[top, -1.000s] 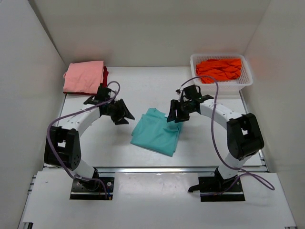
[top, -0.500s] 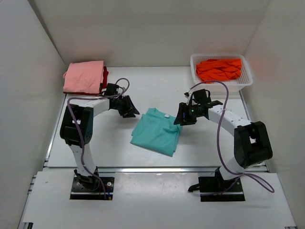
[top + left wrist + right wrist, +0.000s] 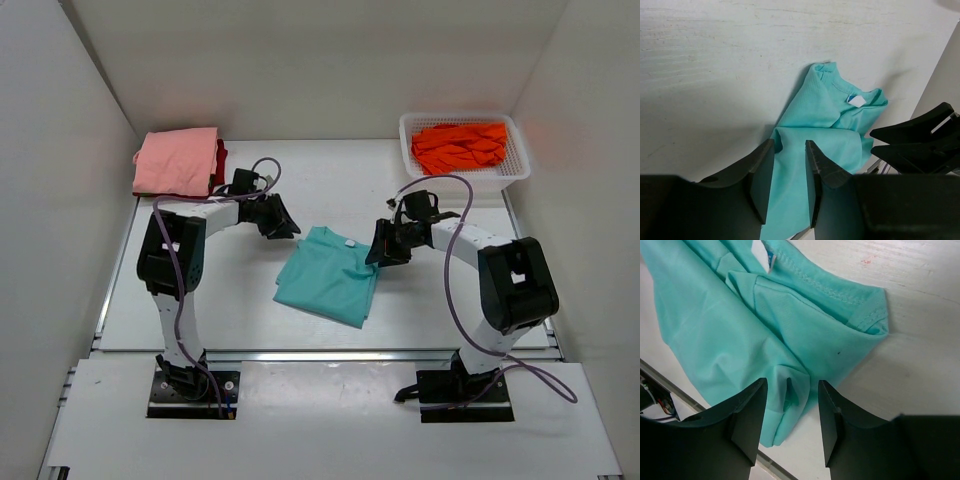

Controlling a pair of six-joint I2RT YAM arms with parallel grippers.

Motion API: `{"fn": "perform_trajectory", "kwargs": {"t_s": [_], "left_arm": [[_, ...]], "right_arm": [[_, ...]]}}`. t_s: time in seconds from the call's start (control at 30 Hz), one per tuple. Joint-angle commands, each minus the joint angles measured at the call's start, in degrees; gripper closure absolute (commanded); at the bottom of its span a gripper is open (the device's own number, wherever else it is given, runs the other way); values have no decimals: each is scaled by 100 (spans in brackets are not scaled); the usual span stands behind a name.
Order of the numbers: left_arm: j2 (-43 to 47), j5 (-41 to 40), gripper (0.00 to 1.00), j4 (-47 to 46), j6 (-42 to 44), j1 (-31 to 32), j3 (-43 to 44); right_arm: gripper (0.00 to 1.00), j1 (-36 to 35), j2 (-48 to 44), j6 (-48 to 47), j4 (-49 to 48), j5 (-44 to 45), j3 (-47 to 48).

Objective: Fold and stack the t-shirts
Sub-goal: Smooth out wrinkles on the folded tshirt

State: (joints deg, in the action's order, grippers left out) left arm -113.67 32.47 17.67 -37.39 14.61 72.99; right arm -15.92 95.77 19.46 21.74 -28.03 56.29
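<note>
The white mesh basket (image 3: 470, 181) sits at the far right corner of the table (image 3: 320, 180), and the only thing in it is the orange t-shirt (image 3: 460, 145), bunched and crumpled so that it fills most of the inside. At the far left corner the salmon pink t-shirt (image 3: 178, 162) lies folded on top of the dark red t-shirt (image 3: 220, 158), of which only a strip shows along the right edge.

The teal t-shirt (image 3: 325, 280) lies partly folded in the middle of the table, its collar and white label (image 3: 349, 241) turned toward the far side.

The left gripper (image 3: 281, 222) is low at the shirt's far left corner. In its wrist view the fingers (image 3: 760, 175) stand a narrow gap apart with teal cloth showing through the gap – nothing is clamped.

The right gripper (image 3: 383, 249) is at the shirt's right edge, just beside the collar. Its fingers (image 3: 747, 415) stand moderately apart and straddle a folded edge of the cloth – the fold lies in the gap and does not fill it.
</note>
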Motion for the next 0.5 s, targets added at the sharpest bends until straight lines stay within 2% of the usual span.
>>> {"fn": "perform_trajectory", "kwargs": {"t_s": [0.0,0.27,0.37,0.4,0.43,0.47], "left_arm": [[-15,76,59,113,91,85,268],[-86,198,60,272,161,209,304],[-182,181,60,316,170,209,339],[-217,207,65,307,170,244,347],[-252,190,81,298,179,244,356],[-226,207,89,359,144,235,391]], "right_arm": [[58,-7,135,-31,-153,-62,145],[62,-104,276,-13,-249,-159,136],[77,-104,311,5,-266,-185,154],[86,-113,276,5,-249,-211,154],[94,-87,293,5,-231,-185,189],[100,-104,293,-21,-153,-203,207]]}}
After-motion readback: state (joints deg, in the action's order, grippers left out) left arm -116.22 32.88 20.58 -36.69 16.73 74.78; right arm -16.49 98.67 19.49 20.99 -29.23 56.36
